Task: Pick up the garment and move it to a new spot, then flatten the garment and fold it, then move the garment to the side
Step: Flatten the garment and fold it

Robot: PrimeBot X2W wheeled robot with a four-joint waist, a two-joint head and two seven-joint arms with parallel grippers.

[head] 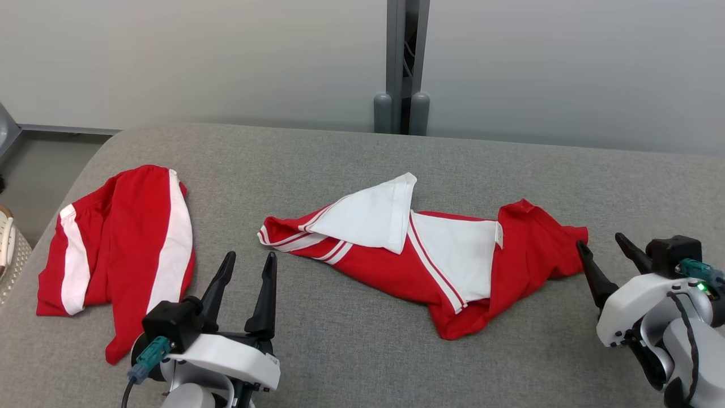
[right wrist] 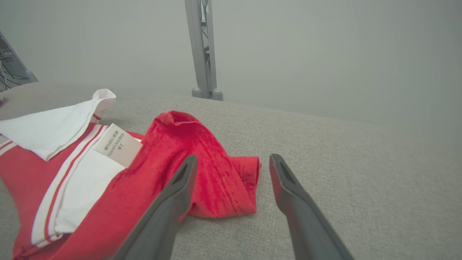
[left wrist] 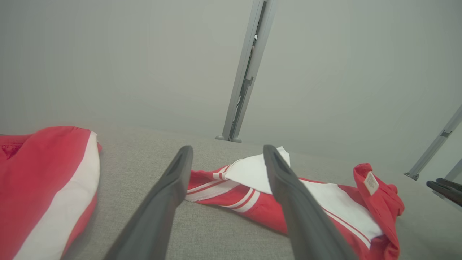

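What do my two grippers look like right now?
The left gripper and right gripper each have two long, dark, tapered fingers on a black block, a white shell and a teal connector. A black cable runs over the right one's shell, beside a green light.

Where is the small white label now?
In the head view, the small white label lies right of centre on the crumpled red and white garment, toward the right gripper.

Garment midway on the table, second garment well left of it, post behind the table.
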